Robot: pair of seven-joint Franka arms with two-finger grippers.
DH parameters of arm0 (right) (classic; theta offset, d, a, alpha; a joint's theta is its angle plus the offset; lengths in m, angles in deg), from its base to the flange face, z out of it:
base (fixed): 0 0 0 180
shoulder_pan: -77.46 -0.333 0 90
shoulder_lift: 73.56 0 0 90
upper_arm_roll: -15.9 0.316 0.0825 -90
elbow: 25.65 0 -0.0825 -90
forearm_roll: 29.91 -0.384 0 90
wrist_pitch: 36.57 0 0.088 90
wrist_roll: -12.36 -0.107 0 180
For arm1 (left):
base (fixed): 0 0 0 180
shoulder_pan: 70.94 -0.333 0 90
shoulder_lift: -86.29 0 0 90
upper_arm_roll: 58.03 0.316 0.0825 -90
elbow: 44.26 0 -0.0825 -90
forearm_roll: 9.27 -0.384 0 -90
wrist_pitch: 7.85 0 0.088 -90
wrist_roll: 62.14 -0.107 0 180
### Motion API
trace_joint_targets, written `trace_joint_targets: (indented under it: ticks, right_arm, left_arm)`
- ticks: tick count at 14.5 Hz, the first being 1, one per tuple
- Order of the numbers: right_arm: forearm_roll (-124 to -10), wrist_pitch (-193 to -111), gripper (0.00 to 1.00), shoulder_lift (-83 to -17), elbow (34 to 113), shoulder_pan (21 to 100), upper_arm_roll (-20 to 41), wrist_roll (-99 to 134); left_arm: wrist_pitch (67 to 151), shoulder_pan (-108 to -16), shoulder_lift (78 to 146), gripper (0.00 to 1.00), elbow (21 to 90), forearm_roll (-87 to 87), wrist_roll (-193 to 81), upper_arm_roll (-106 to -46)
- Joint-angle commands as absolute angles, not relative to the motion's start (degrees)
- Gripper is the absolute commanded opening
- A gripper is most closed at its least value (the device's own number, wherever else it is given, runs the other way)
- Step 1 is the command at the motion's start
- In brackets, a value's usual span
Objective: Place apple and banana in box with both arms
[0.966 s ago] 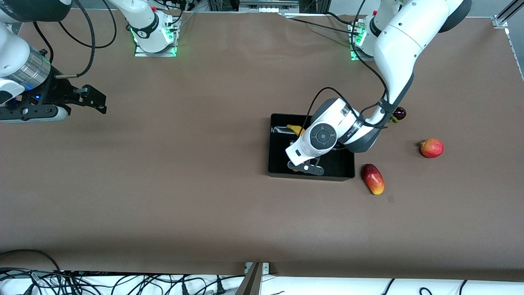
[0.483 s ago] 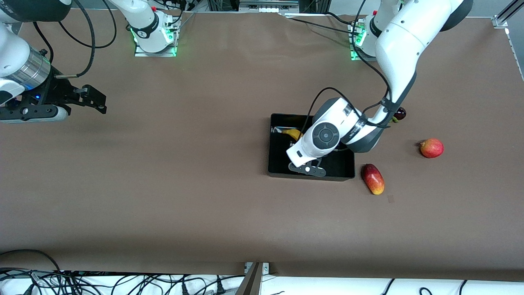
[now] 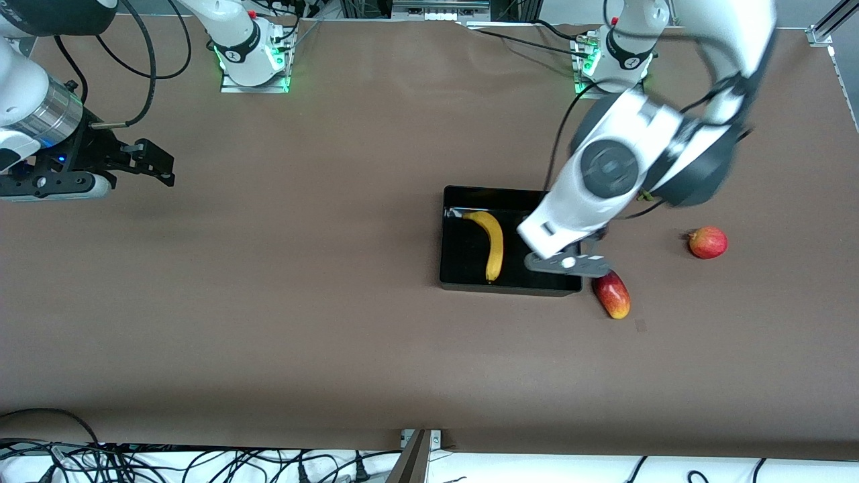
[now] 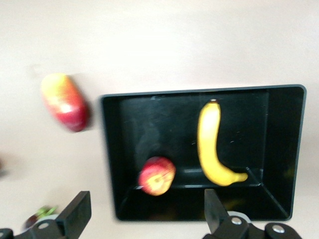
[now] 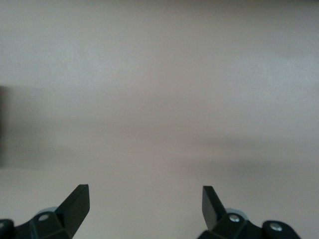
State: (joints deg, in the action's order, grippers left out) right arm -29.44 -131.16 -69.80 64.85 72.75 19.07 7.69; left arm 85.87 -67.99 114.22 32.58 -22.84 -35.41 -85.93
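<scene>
We see banana [image 4: 213, 149] and apple [image 4: 157, 175] both lying in box [image 4: 294, 149]. Left gripper [image 4: 144, 219] over box edge, jaws wide, empty; right gripper [image 5: 144, 209] waits, jaws wide, empty. Looks done; next, retreat.

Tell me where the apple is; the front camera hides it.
The apple lies inside the black box, beside the banana, seen only in the left wrist view.

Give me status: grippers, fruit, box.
Left gripper open, empty, up over the box corner. Right gripper open, waiting at its table end. Banana and apple both in box. Nothing obstructing.
</scene>
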Motion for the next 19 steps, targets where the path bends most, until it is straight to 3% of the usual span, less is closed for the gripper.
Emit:
trace_joint_targets:
  ticks: [1, 3, 5, 8, 9, 11, 13, 19]
  right_arm:
    - [-29.0, -131.0, 1.0, -69.4, 63.7, 72.7, 19.2, 7.3]
    - [-29.0, -131.0, 1.0, -69.4, 63.8, 72.7, 19.2, 7.3]
    - [-28.9, -131.0, 1.0, -69.4, 63.8, 72.7, 19.2, 7.3]
    - [-29.0, -131.0, 1.0, -69.4, 63.8, 72.7, 19.2, 7.3]
    - [-29.0, -131.0, 1.0, -69.4, 63.8, 72.7, 19.2, 7.3]
    - [-28.9, -131.0, 1.0, -69.4, 63.8, 72.7, 19.2, 7.3]
    - [-28.9, -131.0, 1.0, -69.4, 63.8, 72.7, 19.2, 7.3]
    - [-28.9, -131.0, 1.0, -69.4, 63.8, 72.7, 19.2, 7.3]
  left_arm:
    - [79.4, -74.4, 109.6, 1.0, 31.3, -21.0, -43.3, -86.7]
    - [77.1, -77.5, 106.2, 1.0, 29.8, -18.2, -50.4, -85.4]
    - [77.3, -76.2, 101.6, 1.0, 31.3, -18.1, -51.5, -78.8]
    - [78.7, -70.2, 93.4, 1.0, 39.2, -9.7, -51.7, -64.1]
    - [80.7, -69.9, 90.1, 1.0, 43.7, -8.8, -51.9, -61.9]
    - [85.8, -69.9, 84.4, 1.0, 51.5, -9.4, -52.0, -61.1]
    - [86.5, -70.1, 82.6, 1.0, 54.9, -9.4, -53.3, -61.1]
    - [85.2, -70.7, 86.5, 1.0, 51.0, -9.4, -54.6, -61.2]
